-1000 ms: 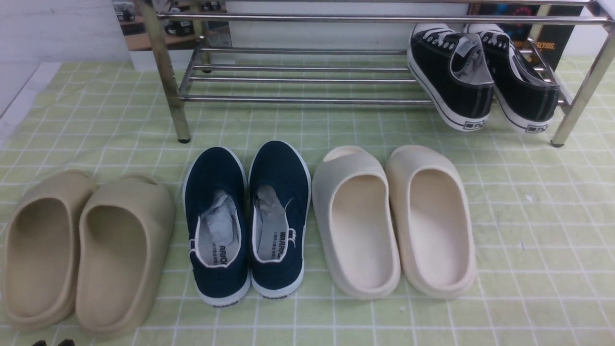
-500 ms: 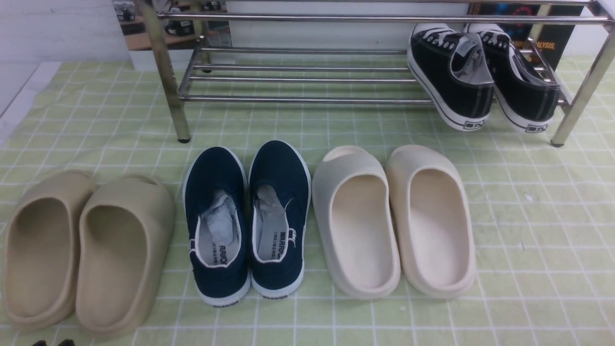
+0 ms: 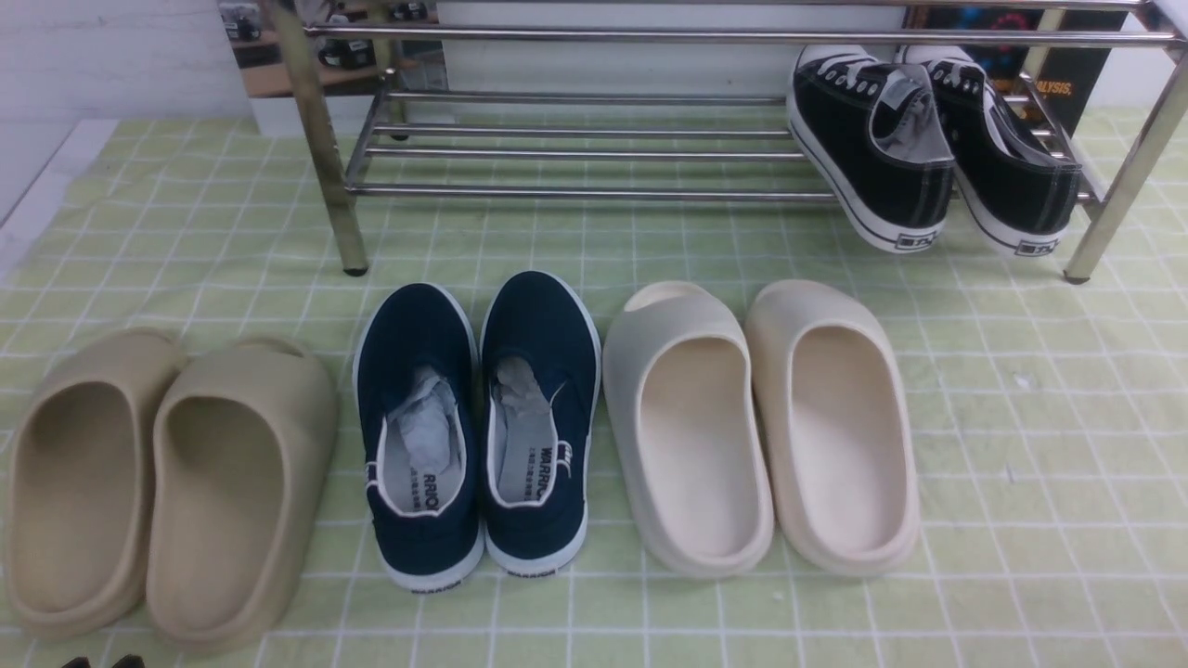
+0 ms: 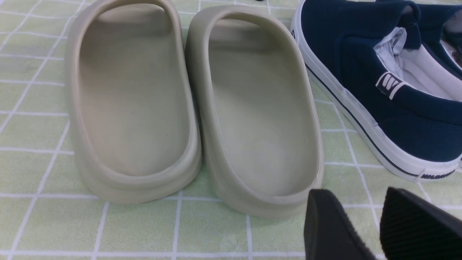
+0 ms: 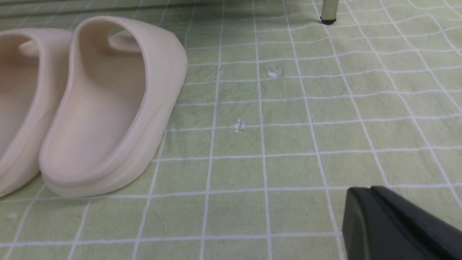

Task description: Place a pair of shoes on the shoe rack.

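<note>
We see two black sneakers (image 3: 914, 148) with white soles, side by side, heels toward us, on the steel rack's (image 3: 594, 153) lower bars, right end.

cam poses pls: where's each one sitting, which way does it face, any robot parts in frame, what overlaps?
Front: between the arms, facing forward at black sneakers on the shoe rack; left gripper tips at the bottom edge.
Left wrist: low, facing tan slides; left gripper open, empty.
Right wrist: low, facing cream slides and checked cloth; right gripper visible, state unclear.
Shared: each wrist's slides also show in front.
</note>
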